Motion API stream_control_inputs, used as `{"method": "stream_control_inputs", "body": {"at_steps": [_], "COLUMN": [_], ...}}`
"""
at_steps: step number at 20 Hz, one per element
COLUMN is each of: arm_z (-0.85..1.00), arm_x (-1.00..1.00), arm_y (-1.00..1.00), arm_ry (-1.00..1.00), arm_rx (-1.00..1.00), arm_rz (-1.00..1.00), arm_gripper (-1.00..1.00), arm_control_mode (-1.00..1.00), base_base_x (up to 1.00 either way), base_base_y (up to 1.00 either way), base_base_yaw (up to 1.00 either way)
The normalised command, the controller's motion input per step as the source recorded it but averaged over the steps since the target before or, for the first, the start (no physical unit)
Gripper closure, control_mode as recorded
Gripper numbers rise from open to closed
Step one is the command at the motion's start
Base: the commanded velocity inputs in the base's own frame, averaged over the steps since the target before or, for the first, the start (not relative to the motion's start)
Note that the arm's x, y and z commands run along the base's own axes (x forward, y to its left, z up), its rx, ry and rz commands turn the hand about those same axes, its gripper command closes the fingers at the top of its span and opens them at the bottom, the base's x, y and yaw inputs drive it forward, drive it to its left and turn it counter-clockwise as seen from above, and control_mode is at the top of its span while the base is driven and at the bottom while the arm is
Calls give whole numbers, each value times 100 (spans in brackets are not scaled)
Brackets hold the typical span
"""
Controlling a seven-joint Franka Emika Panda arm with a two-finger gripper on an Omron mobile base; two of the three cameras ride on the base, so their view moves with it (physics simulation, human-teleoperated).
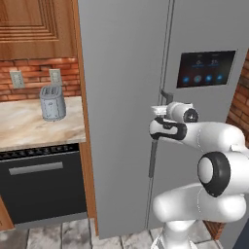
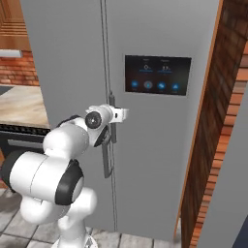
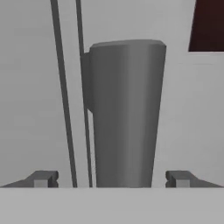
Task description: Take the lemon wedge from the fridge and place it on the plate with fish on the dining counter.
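Observation:
The tall grey fridge stands with both doors closed, so the lemon wedge is hidden. My gripper is open at the top of the right door's vertical bar handle. In the hand view the handle rises between the two fingertips, with a gap on each side. The black touch panel sits up and to the right of the hand. The plate with fish and the dining counter are out of view.
Left of the fridge, a grey toaster stands on a marbled worktop above a black appliance front. A wooden cabinet hangs overhead. A brick wall closes in on the fridge's right side.

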Motion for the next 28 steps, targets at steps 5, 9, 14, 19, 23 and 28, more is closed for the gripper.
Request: {"method": "stream_control_inputs", "body": {"at_steps": [5, 9, 14, 19, 23, 28], "arm_z": [0, 0, 4, 9, 18, 19], "arm_x": [-9, -77, -100, -100, -100, -100], "arm_y": [-3, -38, -59, -71, -85, -94], "arm_ry": [0, -1, -4, -6, -2, -3], "arm_rx": [0, 4, 10, 12, 19, 20], "arm_rz": [-2, -16, -26, -28, -32, -34], "arm_gripper": [100, 100, 100, 100, 100, 100], "arm_control_mode": [-100, -100, -100, -100, -100, -100], "base_base_x": [0, 0, 0, 0, 0, 0], "base_base_y": [0, 0, 0, 0, 0, 0], "base_base_yaw": [0, 0, 0, 0, 0, 0]}}
